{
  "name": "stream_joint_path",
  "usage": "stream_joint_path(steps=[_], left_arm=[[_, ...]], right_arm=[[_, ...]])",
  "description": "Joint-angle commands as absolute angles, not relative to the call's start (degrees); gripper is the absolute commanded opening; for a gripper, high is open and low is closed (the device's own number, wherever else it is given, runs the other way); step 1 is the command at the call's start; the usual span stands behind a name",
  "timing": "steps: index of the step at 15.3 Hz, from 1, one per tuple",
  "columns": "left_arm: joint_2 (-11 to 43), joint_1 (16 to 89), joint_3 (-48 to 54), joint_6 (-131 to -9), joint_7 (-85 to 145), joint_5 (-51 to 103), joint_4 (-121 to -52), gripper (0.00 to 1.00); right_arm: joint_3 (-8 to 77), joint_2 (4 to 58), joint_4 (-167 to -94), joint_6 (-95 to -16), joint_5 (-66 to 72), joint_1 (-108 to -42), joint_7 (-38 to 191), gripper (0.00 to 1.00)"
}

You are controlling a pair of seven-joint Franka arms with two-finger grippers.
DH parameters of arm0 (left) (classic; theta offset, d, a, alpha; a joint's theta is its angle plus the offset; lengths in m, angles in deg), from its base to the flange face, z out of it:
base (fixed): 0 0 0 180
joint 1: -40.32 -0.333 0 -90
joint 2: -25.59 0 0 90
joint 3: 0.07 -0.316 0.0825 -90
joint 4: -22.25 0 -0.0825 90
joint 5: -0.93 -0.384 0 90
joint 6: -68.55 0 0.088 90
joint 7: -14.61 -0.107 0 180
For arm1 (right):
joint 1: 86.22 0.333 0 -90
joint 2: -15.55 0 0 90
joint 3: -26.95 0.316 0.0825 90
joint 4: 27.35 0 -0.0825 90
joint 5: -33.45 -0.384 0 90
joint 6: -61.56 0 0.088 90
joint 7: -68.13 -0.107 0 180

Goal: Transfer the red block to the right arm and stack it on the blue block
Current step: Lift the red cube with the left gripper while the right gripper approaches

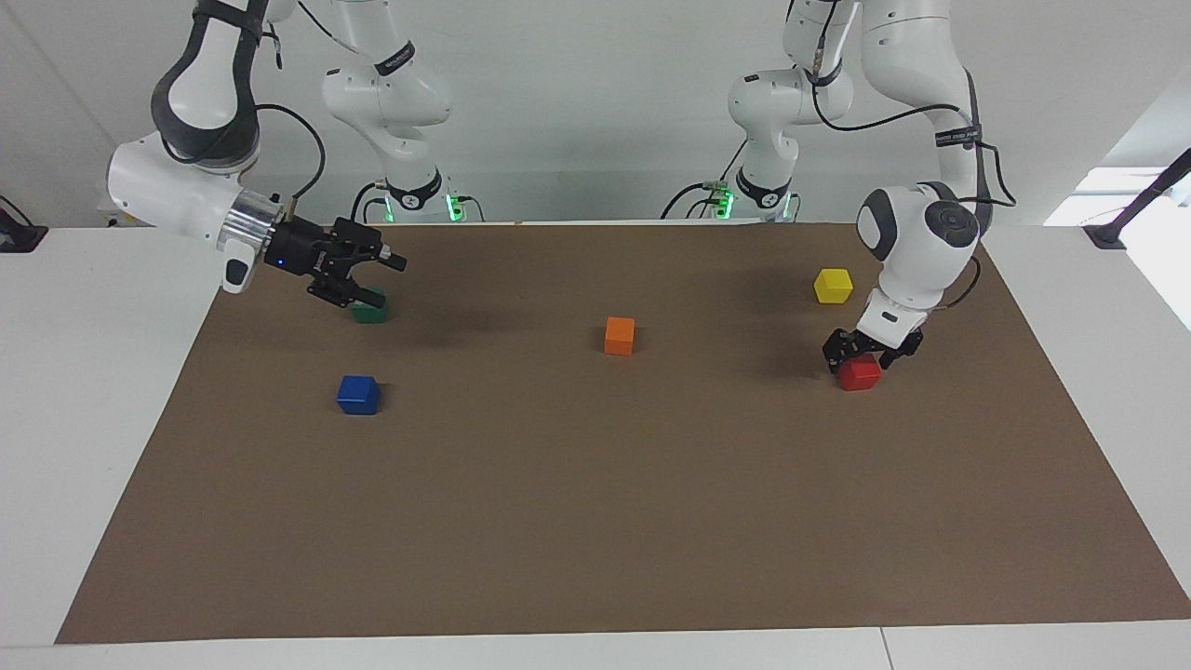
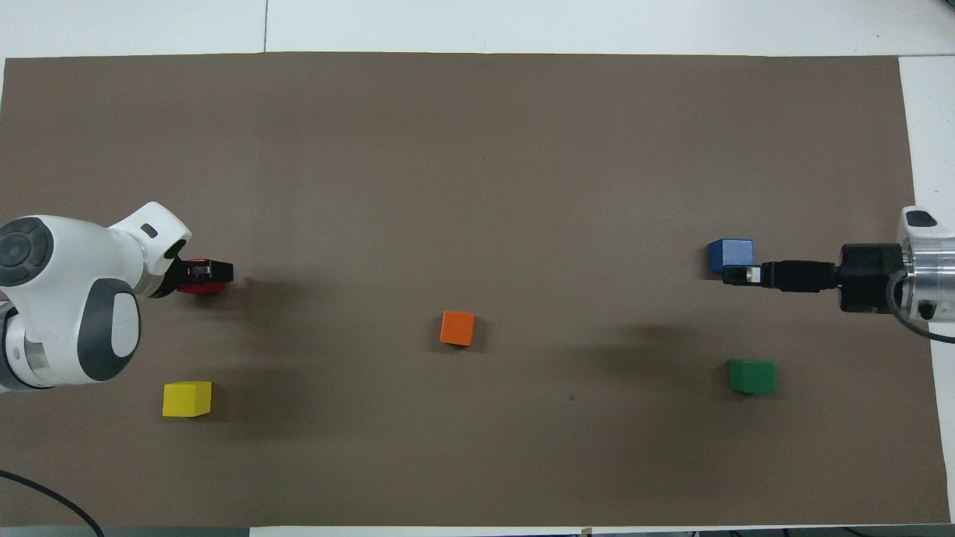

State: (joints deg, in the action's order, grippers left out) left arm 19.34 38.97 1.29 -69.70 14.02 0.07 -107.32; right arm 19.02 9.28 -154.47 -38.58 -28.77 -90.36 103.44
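The red block (image 1: 862, 374) rests on the brown mat toward the left arm's end of the table. My left gripper (image 1: 872, 354) is down over it, right at the block's top. In the overhead view the left gripper (image 2: 205, 272) covers most of the red block (image 2: 200, 288). The blue block (image 1: 358, 395) sits on the mat toward the right arm's end and also shows in the overhead view (image 2: 730, 253). My right gripper (image 1: 372, 279) hangs open and empty in the air. From overhead the right gripper (image 2: 740, 274) appears beside the blue block.
An orange cube (image 1: 620, 335) sits mid-mat. A yellow cube (image 1: 833, 286) lies nearer to the robots than the red block. A dark green cube (image 1: 370, 312) lies nearer to the robots than the blue block. The brown mat (image 1: 595, 521) covers the table.
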Motion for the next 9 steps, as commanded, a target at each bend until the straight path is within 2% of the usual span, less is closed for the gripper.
stream_joint_path(steps=[1,2,3,4,7,9], left_arm=[[18.9,38.6,1.4,-71.4,13.4,0.8,-107.7,0.90],[18.6,38.6,1.4,-70.8,13.4,0.8,-107.4,0.51],[18.3,38.6,1.4,-70.0,13.5,0.8,-106.5,0.05],[18.2,38.6,1.4,-67.8,13.6,1.0,-105.0,0.00],[16.1,38.8,1.4,-58.5,13.8,7.9,-96.6,0.00],[16.9,38.7,1.4,-45.9,16.2,10.4,-89.8,0.00]], right_arm=[[19.2,11.2,-156.6,-33.9,-37.6,-89.6,108.4,1.00],[19.2,12.5,-156.7,-32.0,-39.6,-89.5,110.8,1.00],[19.2,13.4,-156.9,-30.7,-41.1,-88.7,112.1,1.00],[19.3,14.0,-157.5,-28.7,-42.8,-87.8,112.2,1.00],[19.3,18.2,-158.7,-22.1,-51.3,-86.2,114.7,1.00],[19.7,23.0,-158.4,-15.9,-56.6,-85.9,116.7,1.00]])
